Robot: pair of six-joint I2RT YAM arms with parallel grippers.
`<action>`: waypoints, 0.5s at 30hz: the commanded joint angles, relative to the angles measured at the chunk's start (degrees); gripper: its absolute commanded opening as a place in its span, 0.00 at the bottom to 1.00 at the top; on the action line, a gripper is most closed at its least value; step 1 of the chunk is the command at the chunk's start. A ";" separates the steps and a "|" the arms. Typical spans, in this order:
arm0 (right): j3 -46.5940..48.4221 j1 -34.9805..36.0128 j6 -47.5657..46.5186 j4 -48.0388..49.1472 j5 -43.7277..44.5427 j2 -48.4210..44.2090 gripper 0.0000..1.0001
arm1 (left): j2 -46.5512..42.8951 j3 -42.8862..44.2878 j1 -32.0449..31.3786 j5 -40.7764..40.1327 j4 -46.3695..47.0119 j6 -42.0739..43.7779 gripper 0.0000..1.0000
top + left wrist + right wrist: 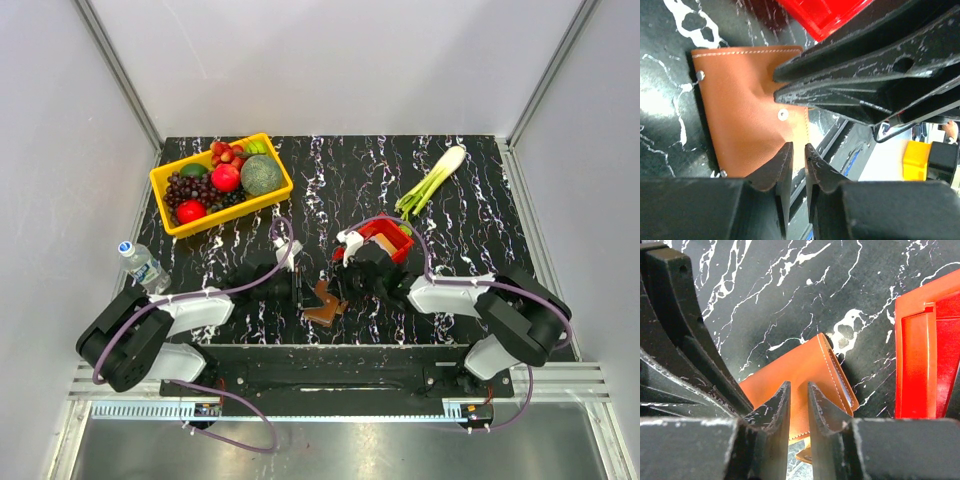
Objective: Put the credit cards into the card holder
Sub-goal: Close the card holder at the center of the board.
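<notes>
The card holder (323, 304) is near the front edge of the marble table (470, 230), between my two grippers. From the right wrist, its long axis slants up to the right, with the stitched, pale-lined edge facing the red bin (379, 230). The left gripper (799, 150) and right gripper (799, 389) each show a narrow slit with leather behind it. I cannot tell whether either one pinches it.

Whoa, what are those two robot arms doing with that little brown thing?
Both arms reach in to the brown leather card holder, which sits on the black table beside the red bin. The left gripper and the right gripper each have their fingertips nearly together at its edge, from opposite sides. Whether either really pinches it is hard to tell. No card is going in yet.
</notes>
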 commanded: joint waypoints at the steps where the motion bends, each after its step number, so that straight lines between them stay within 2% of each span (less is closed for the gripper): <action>1: 2.79 -0.19 -0.10 -0.70 -0.05 1.85 0.25 | -0.09 1.01 -0.05 -0.76 -1.82 2.37 0.18; 6: 2.44 -0.10 -0.01 -2.63 1.26 -2.00 0.30 | -0.44 0.48 -0.32 -2.00 -2.34 3.42 0.19; 9: 4.01 -0.10 0.86 -7.01 5.63 -4.56 0.31 | 1.13 1.88 -1.28 -3.74 -4.88 4.91 0.19; 15: 6.22 -0.10 -0.19 -13.35 1.71 -0.53 0.28 | 4.91 4.78 -4.53 -7.35 -7.97 6.32 0.18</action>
